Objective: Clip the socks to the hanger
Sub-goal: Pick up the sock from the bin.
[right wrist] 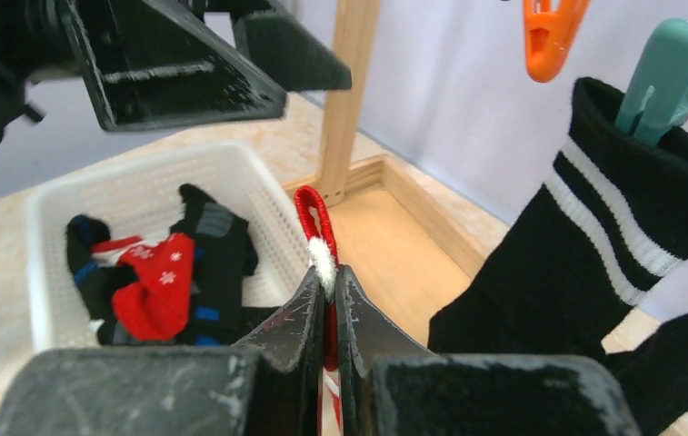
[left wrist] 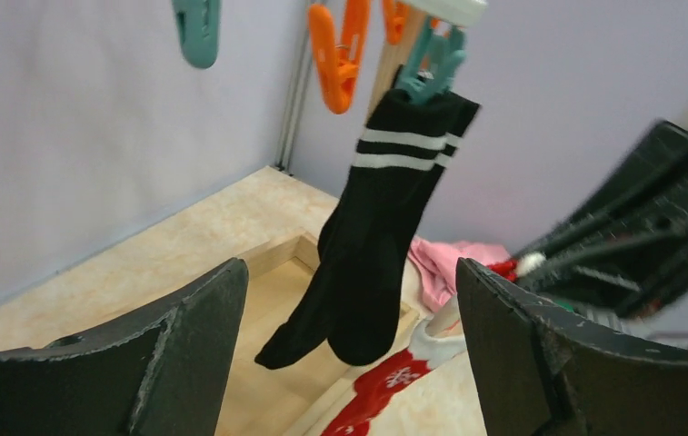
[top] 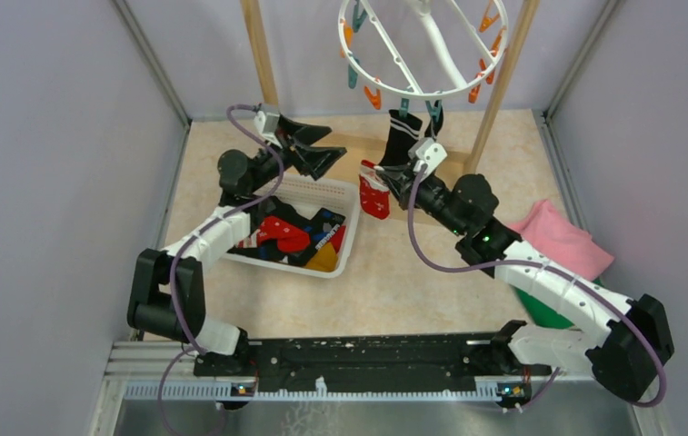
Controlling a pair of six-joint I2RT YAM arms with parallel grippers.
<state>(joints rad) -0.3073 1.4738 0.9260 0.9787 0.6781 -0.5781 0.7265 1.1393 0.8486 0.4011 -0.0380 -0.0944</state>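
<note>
hanger [top: 413, 94] cropped, red sock [right wrist: 317, 218] pinched (foot hidden)

The table [top: 413, 272] has a sandy, speckled top with metal rails at its edges. A white basket [top: 331, 185] with tiny holes sits on it at about ten o'clock, and the bottom bar of a wooden frame [top: 353, 147] lies across the far side at twelve o'clock. At about four o'clock a pink cloth [top: 563, 238] lies flat, with a green cloth [top: 540, 309] just beside it, nearer the front edge.
</note>
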